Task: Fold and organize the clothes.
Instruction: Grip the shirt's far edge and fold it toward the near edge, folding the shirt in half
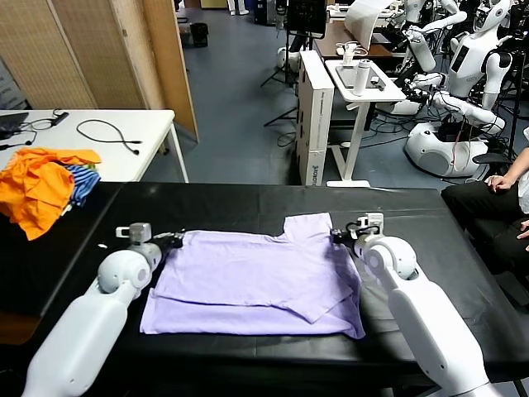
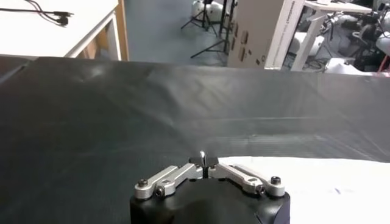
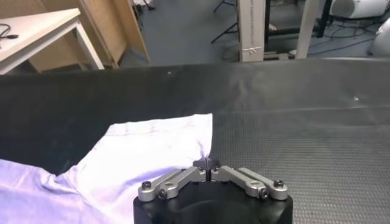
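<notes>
The clothes, one pale lavender T-shirt (image 1: 256, 277), lie partly folded on the black table (image 1: 240, 203). One sleeve points toward the far side. My left gripper (image 1: 175, 241) is at the shirt's far left corner. In the left wrist view this left gripper (image 2: 202, 161) is shut, with a thin sliver of pale cloth pinched between the tips and the shirt (image 2: 317, 185) beside it. My right gripper (image 1: 337, 236) is at the far right edge, by the sleeve. The right wrist view shows this right gripper (image 3: 208, 164) shut on the edge of the shirt (image 3: 146, 152).
A heap of orange garments (image 1: 37, 186) with a blue-striped garment (image 1: 81, 184) lies on the table's far left. Behind stands a white table with cables (image 1: 107, 132). A seated person (image 1: 496, 207) is at the right. A cardboard box (image 1: 314, 116) and other robots stand farther back.
</notes>
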`<state>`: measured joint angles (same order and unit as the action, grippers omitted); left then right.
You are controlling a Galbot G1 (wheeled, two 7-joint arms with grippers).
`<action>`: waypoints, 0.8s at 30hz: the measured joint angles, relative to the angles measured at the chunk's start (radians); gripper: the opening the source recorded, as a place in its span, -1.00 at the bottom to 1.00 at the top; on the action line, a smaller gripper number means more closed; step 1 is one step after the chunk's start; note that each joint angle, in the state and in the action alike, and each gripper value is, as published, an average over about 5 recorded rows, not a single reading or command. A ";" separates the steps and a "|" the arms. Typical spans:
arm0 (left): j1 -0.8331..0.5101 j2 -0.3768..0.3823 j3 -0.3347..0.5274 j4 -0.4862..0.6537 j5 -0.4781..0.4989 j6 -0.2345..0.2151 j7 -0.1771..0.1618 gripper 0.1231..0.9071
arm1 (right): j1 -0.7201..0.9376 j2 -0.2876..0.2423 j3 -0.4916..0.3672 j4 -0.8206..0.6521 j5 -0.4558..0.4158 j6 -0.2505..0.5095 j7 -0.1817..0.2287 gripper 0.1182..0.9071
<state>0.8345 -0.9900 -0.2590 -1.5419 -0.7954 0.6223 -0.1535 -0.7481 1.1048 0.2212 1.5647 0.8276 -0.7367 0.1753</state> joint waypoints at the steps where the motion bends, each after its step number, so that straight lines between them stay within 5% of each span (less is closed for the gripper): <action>1: 0.003 0.001 -0.005 -0.006 -0.003 -0.001 -0.002 -0.93 | -0.003 -0.002 0.004 0.006 0.004 0.000 -0.002 -0.95; 14: 0.085 0.036 -0.095 -0.156 -0.048 -0.015 -0.012 -0.93 | -0.071 -0.050 0.061 0.133 0.038 0.000 -0.004 -0.95; 24: 0.247 0.060 -0.186 -0.318 -0.054 -0.025 -0.010 -0.93 | -0.181 -0.105 0.113 0.315 0.044 0.000 0.034 -0.95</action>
<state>1.0812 -0.9299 -0.4447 -1.8597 -0.8493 0.5974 -0.1630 -0.9290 1.0000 0.3343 1.8801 0.8720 -0.7364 0.2094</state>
